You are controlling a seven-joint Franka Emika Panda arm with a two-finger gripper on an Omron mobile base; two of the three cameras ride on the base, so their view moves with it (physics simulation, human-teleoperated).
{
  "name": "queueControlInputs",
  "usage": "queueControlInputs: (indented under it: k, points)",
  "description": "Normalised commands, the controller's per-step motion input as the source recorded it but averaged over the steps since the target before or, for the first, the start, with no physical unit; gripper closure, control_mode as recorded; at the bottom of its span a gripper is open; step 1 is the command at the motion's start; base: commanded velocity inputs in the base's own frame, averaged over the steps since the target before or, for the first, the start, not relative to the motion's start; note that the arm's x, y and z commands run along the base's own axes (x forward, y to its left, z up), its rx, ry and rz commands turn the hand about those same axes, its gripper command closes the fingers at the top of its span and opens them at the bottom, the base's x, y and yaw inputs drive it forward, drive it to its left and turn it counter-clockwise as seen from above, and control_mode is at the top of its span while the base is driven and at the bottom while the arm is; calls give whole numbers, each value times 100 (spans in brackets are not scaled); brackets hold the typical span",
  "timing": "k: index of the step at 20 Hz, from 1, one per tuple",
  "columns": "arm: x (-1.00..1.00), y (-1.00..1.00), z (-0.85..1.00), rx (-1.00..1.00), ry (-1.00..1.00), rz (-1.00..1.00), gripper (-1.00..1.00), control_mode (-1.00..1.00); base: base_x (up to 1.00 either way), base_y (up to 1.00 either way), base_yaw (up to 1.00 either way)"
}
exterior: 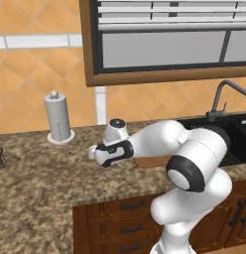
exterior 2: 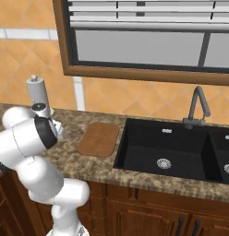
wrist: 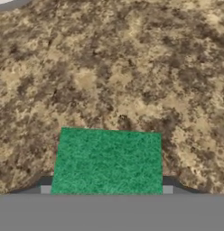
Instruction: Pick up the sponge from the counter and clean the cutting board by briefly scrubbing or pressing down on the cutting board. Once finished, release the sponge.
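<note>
Presently: sponge between the finger tips, board lies off to the right

Directly at the jaws, the hand view shows the sponge, green face up, sitting between the two finger tips of the gripper, one small tip at each lower corner of the block. Whether the jaws are clamped on it or merely straddling it cannot be told from these frames; the contact faces are hidden by the sponge itself. The sponge's longer side appears to run across the gap from tip to tip, though it looks close to square.

Beneath and beyond lies bare speckled counter. In the left base view the hand is tipped downward, close above the counter, roughly midway between the back wall and the front edge, near the paper towel holder by the wall.

The cutting board rests flat on the counter just beside the left rim of the sink, its long axis running from the front edge toward the wall. From the jaws it lies to the robot's right, near but apart. The inspector's judgement: the coming move is a sideways carry to the right along the counter, then a press down.
</note>
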Motion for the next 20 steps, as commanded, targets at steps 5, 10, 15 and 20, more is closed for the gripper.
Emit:
queueControlInputs:
  k: [5,10,15,20]
  points:
    - [20,0,5,0,4,0,-100,-100,0,0,0]
    - [0,-33,84,5,1,0,-100,-100,0,0,0]
    - [-3,-95,53,9,0,-3,-100,-100,0,0,0]
    - [-88,-82,-19,6,0,-2,-100,-100,0,0,0]
